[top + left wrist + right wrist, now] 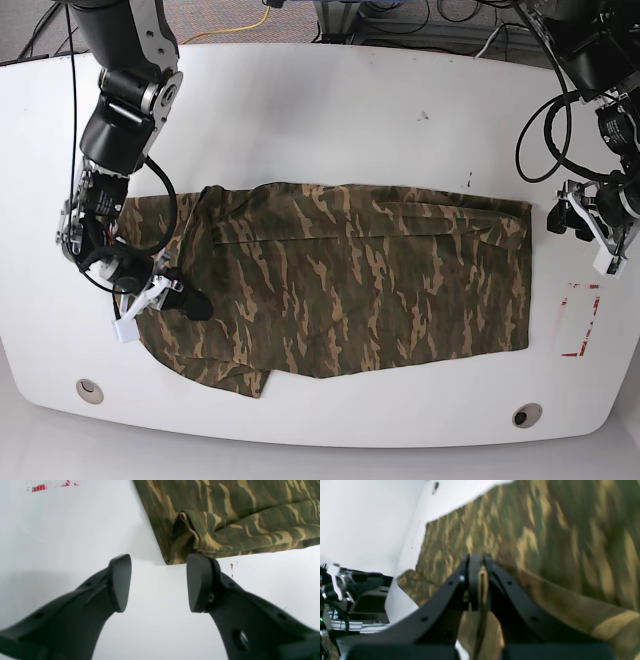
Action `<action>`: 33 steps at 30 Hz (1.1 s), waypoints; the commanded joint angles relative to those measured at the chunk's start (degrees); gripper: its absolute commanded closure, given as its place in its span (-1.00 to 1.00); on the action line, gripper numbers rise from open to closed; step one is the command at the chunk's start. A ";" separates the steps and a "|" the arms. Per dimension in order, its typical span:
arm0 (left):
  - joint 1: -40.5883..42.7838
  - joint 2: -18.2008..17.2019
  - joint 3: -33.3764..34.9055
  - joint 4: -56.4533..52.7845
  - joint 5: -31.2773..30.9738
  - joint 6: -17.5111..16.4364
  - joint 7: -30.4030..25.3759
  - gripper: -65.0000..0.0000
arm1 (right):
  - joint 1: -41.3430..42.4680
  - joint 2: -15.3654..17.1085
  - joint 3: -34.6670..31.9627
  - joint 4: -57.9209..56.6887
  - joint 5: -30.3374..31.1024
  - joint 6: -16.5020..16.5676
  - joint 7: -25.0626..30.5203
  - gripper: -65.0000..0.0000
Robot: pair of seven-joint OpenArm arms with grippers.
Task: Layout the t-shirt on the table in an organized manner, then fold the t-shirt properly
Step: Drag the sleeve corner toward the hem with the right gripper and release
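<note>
- On the white surface (330, 100) the t-shirt (350, 290) lies flat.
- Right pincer (478, 562) pinches its edge.
- Left pincer (158, 582) hangs spread beside its corner, over bare surface.

Along the top edge of the base view runs a strip of grey speckled floor (215, 15) crossed by black cables (440, 25) and one yellow cable (240, 28). At the lower left of the right wrist view, dark equipment (362, 590) and wiring stand below a plain white wall (365, 517). The light is bright and even.
</note>
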 commanded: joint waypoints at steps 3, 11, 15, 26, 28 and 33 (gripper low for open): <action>-0.74 -1.09 -0.24 1.04 -0.71 -0.08 -0.76 -0.02 | 4.19 1.05 -2.88 -3.43 1.83 0.41 4.59 0.71; -0.47 -1.00 -0.24 1.04 -0.71 -0.08 -0.76 -0.02 | 7.80 1.05 -5.60 -8.62 1.74 0.41 9.52 -0.23; 0.14 -1.00 -0.24 1.92 -0.71 -0.08 -0.76 -0.02 | 8.76 1.14 -7.36 -9.76 1.74 -2.45 11.80 -0.57; 3.31 0.14 -0.24 7.98 -0.71 -0.08 -0.76 -0.02 | 3.05 7.03 -12.11 3.08 2.36 -4.91 2.75 -0.88; 3.48 0.23 -0.24 8.78 -0.71 -0.08 -0.76 -0.02 | -1.43 7.21 -11.23 10.20 2.36 -5.00 1.08 -0.88; 4.72 0.32 -0.15 9.74 -0.71 -0.08 -0.76 -0.02 | -12.25 7.03 -9.03 25.58 2.36 -5.09 -2.00 -0.88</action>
